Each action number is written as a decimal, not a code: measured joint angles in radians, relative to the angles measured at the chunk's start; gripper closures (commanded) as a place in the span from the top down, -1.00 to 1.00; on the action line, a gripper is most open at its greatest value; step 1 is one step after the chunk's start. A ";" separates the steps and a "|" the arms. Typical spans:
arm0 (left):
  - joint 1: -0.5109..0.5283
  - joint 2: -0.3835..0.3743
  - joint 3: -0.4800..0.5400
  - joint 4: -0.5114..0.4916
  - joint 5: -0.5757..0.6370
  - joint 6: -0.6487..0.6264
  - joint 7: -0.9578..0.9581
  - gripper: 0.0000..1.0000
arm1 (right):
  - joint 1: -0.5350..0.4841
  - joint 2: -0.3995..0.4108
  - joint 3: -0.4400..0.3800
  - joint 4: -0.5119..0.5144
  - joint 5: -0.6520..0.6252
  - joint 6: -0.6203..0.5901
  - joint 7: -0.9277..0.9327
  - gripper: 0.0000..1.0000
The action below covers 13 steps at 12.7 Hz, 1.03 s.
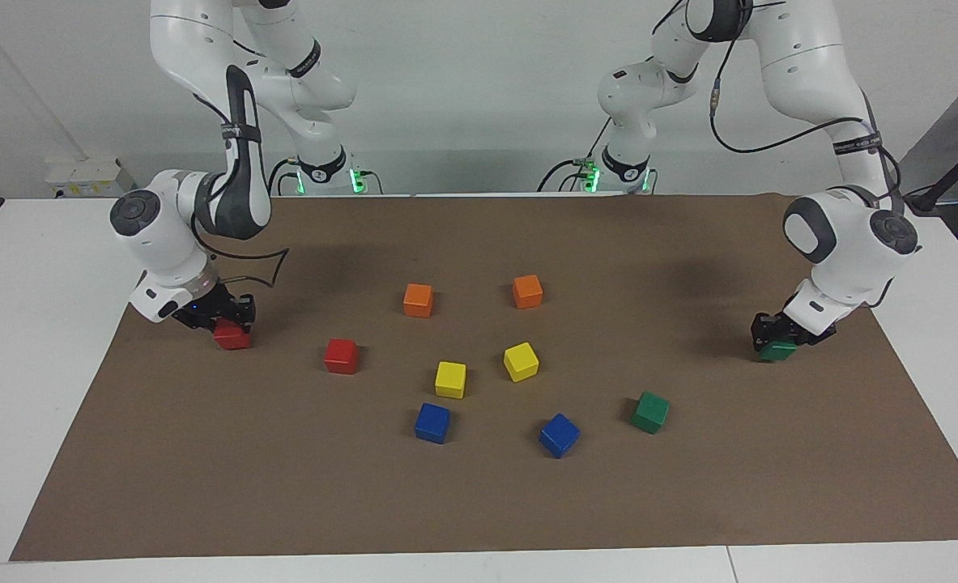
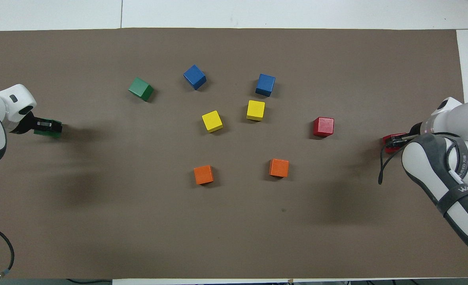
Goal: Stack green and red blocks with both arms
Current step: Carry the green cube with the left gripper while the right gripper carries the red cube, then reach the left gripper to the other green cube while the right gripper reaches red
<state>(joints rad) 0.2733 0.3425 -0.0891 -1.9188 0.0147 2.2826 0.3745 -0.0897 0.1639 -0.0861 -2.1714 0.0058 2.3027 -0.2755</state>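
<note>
A white tabletop (image 1: 33, 340) is covered by a brown mat (image 1: 479, 502). In the facing view, the right hand (image 1: 223, 320) is shown at mid left, closed on a red block (image 1: 232, 336); the left hand (image 1: 774, 336) at mid right, closed on a green block (image 1: 778, 351). Both blocks are held low over the mat's ends. A second red block (image 1: 341, 355) lies left of centre, a second green block (image 1: 649, 412) at lower right. The cubes are judged light, rigid and glossy, hence slippery; opposite flat faces are best gripped squarely.
</note>
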 measured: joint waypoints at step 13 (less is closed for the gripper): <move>0.015 -0.035 -0.023 0.078 0.000 -0.097 -0.096 1.00 | 0.162 -0.060 0.041 0.283 0.013 -0.397 0.316 0.95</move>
<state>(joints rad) 0.2880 0.3072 -0.1121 -1.8412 0.0149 2.1858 0.2790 0.0722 0.1040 -0.0455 -1.8888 0.0184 1.9058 0.0409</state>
